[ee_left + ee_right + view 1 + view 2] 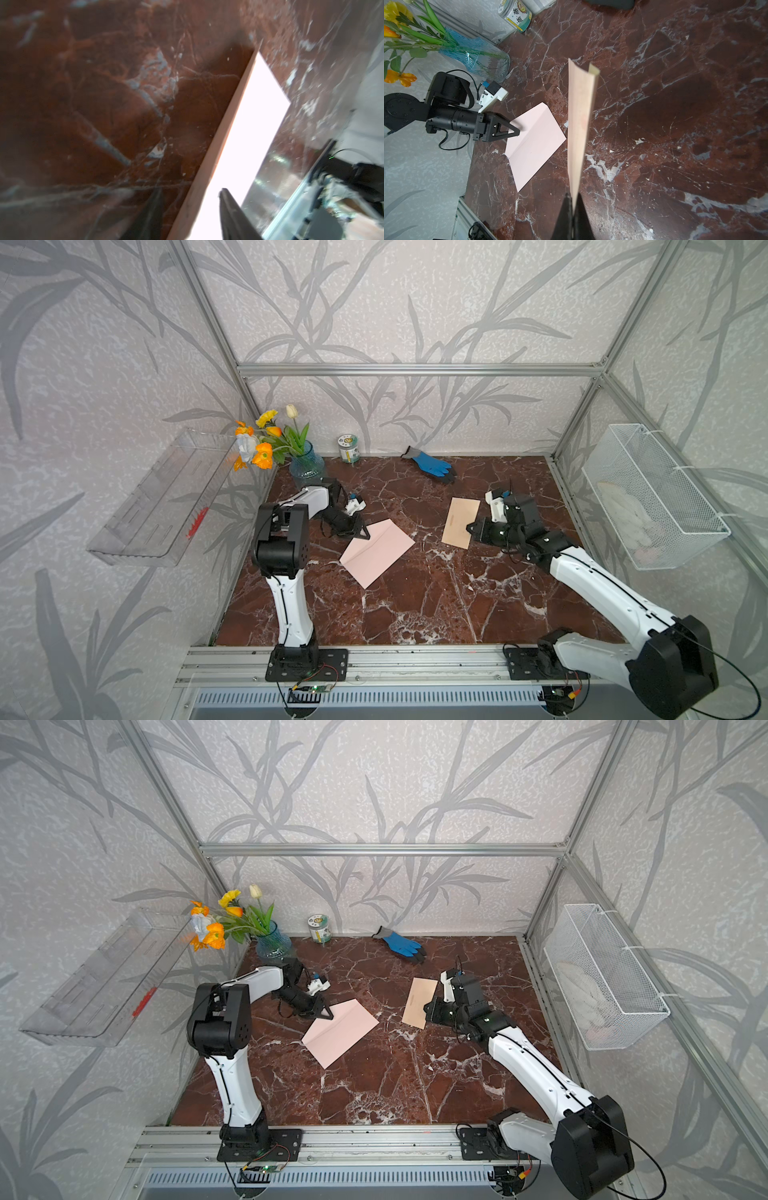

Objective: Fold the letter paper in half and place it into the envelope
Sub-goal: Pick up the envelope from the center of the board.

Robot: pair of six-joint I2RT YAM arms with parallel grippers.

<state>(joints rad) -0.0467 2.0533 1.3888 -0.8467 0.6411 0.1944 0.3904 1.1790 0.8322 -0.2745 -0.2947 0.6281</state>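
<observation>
1. The letter paper (578, 128), already folded in half, is pinched at one end by the right pincer (572, 199) and held off the desk (415, 605), seen edge-on from the right wrist.
2. In both top views it sits right of centre (460, 521), just beside the black wrist.
3. The envelope (376, 552) lies flat left of centre, flap end toward the left arm.
4. The left pincer (362, 533) is at the flap; its fingers (230, 212) straddle the envelope's edge with a gap between, and I cannot tell whether they grip it.
5. Along the back wall stand a vase of flowers (306, 462), a jar (347, 449) and a blue glove (432, 464).
</observation>
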